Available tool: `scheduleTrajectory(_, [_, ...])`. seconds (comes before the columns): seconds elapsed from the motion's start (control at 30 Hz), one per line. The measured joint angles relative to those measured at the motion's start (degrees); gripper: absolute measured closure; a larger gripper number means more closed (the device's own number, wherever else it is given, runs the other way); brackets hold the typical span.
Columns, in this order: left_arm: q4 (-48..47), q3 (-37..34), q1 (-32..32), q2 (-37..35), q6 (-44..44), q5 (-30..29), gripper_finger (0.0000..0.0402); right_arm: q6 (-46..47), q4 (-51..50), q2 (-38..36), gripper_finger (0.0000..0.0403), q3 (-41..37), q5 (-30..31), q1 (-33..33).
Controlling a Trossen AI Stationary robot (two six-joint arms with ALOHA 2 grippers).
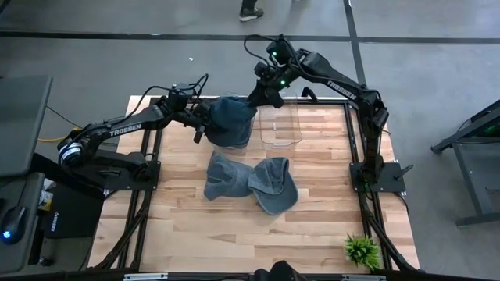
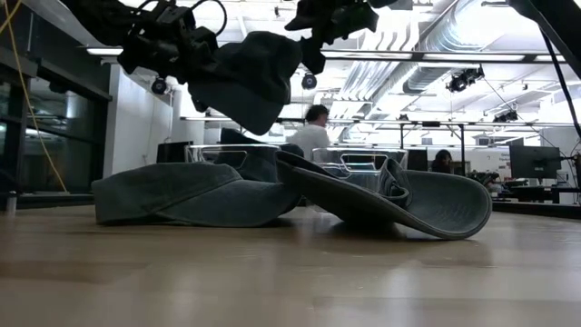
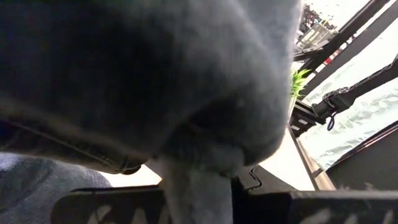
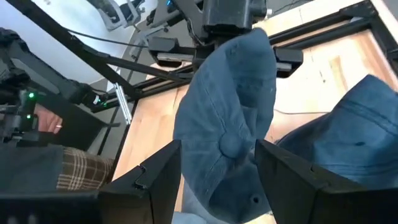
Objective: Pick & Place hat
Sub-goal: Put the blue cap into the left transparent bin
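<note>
A blue denim hat (image 1: 231,119) hangs in the air above the far part of the wooden table (image 1: 195,226), held between the two arms. The left gripper (image 1: 200,119) is clamped shut on the hat's edge from the left side; in the left wrist view the fabric (image 3: 155,81) fills well over half the frame. The right gripper (image 1: 258,99) sits at the hat's right side, its fingers (image 4: 155,180) partly open with the crown (image 4: 230,124) lying between them. Just right of the hat stands a clear plastic bin (image 1: 281,126). Two more denim hats (image 1: 251,183) lie touching mid-table. A small green plant (image 1: 361,250) stands at the near right corner.
</note>
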Motion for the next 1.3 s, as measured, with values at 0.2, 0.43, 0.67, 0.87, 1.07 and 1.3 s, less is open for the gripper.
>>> scheduleTrajectory(0.2, [0.0,0.0,0.0,0.0,0.0,0.0,0.0401,-0.5,0.0,0.0,0.0205,0.0,-0.8,-0.1])
scheduleTrajectory(0.43, [0.0,0.0,0.0,0.0,0.0,-0.2,0.0401,1.6,2.0,0.0,0.0205,0.0,-5.5,-0.1])
scheduleTrajectory(0.67, [0.0,0.0,0.0,0.0,0.0,-0.3,0.0401,1.8,3.0,1.7,0.0205,0.0,-4.0,0.2])
scheduleTrajectory(0.87, [-0.1,0.0,0.0,0.0,-0.2,-0.3,0.0401,2.2,2.7,2.4,0.0205,-0.1,-5.2,0.6])
scheduleTrajectory(1.07, [0.0,0.0,0.0,0.0,-0.2,-0.7,0.0401,3.6,2.4,2.3,0.0205,-0.1,-10.0,1.3])
scheduleTrajectory(1.3, [0.0,0.0,0.0,0.0,-0.3,-0.9,0.0401,1.8,2.5,2.3,0.0216,-0.1,-7.9,3.5])
